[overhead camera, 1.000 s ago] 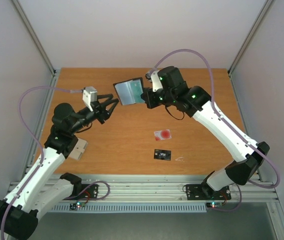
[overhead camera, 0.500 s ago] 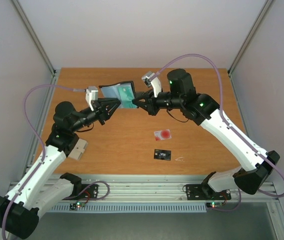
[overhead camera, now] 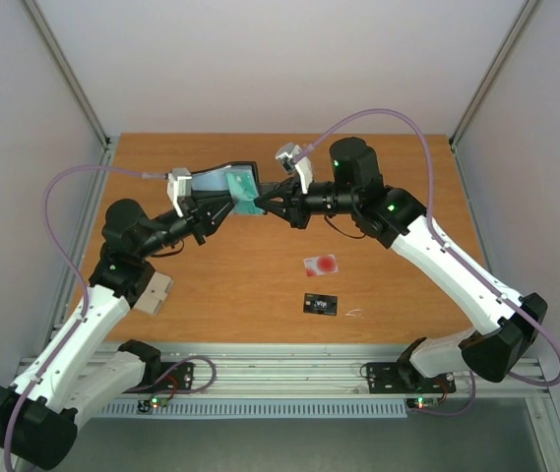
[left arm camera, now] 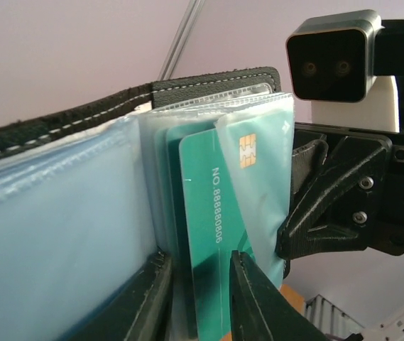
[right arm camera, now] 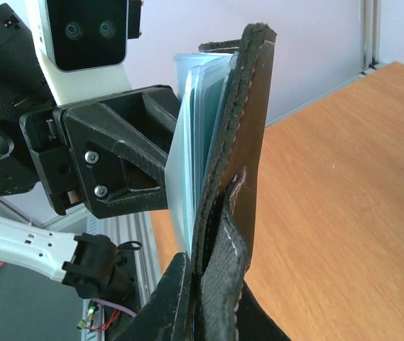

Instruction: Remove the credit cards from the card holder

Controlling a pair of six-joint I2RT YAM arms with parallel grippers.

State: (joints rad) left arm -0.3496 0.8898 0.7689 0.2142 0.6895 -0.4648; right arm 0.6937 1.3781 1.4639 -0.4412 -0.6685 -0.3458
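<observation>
**Setting.** Pale walls (overhead camera: 280, 69) stood on three sides of a wooden table (overhead camera: 240, 285). Two arms rose from its near edge.

**1. Card holder** (overhead camera: 222, 180). Black and folded open, pale blue inside. It was held in the air over the far half of the table, left of centre, resting on nothing. The cover stood on edge, so the pockets faced the left arm.

**2. Plastic sleeves** (left arm camera: 67, 213). Clear, fanned out from the spine. The fanning separated one pocket from the rest.

**3. Teal card** (left arm camera: 212, 234). Chip and printed number showed. It sat among the sleeves; how far out it stood could not be told.

**4. Right gripper** (right arm camera: 205, 305). The fingers were clamped on the black cover at its outer right edge. Judged to be acting as a vice, steadying the holder against a pull.

**5. Left gripper** (left arm camera: 202, 284). One finger stood on each side of the teal card, with a narrow gap. Whether the pads pressed on it could not be told. The approach was in line with the sleeve, judged to suit drawing the card straight out.

**6. Whitish card** (overhead camera: 321, 264). It had a red spot and lay flat on the table, right of centre.

**7. Black card** (overhead camera: 321, 305). It lay flat, nearer the near edge than item 6 and apart from it. Both were judged already removed and lay clear of the work above.
</observation>
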